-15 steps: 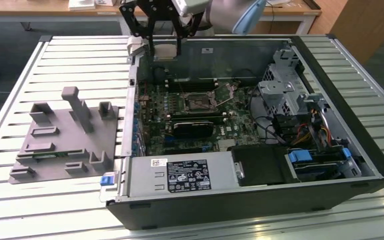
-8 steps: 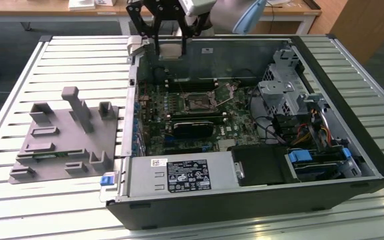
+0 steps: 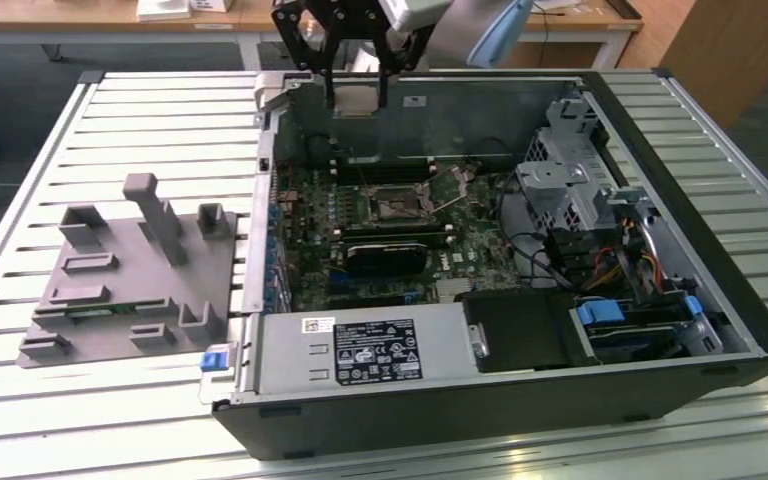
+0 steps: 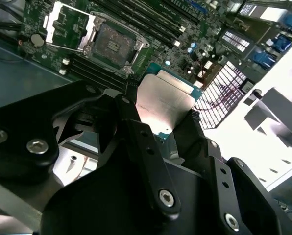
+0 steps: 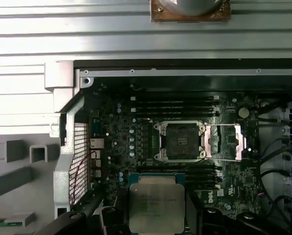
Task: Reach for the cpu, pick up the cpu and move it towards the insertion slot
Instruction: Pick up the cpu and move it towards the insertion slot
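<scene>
silvery-white flat square cpu (image 4: 164,108) clamped between black gripper (image 4: 158,128) fingers, lifted above open computer case | pick-up done | dark square insertion slot (image 5: 182,141) with silvery frame unfilled, cpu held near, not over it

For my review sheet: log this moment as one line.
gripper: shut on cpu | position: raised above open computer case | insertion slot: open, empty | cpu: not yet at slot

Gripper (image 4: 168,115): you see its black fingers (image 4: 136,127) clamped on the cpu (image 4: 163,105);
Insertion slot (image 4: 111,45): open, beyond the cpu, apart from it
</scene>
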### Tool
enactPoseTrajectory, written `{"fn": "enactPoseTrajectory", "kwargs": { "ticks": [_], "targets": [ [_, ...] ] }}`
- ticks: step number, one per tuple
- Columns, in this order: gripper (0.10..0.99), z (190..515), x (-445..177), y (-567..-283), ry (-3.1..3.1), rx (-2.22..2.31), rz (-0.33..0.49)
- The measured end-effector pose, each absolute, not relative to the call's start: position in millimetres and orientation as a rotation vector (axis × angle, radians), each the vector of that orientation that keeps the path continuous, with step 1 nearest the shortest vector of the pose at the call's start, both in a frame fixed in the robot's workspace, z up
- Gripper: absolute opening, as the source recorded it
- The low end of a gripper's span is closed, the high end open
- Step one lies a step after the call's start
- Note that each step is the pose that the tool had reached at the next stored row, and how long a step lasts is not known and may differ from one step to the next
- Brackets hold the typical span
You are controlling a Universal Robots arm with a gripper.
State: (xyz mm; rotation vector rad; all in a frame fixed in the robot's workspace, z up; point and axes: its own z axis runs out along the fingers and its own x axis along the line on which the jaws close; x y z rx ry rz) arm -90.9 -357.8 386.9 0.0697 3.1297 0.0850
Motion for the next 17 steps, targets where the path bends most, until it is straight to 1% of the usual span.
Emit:
{"fn": "enactPoseTrajectory", "kwargs": {
  "ticks": [17],
  "targets": [
    [0.545,386.1,-46.8,-354.0,3.128,0.084,0.085]
  ]
}}
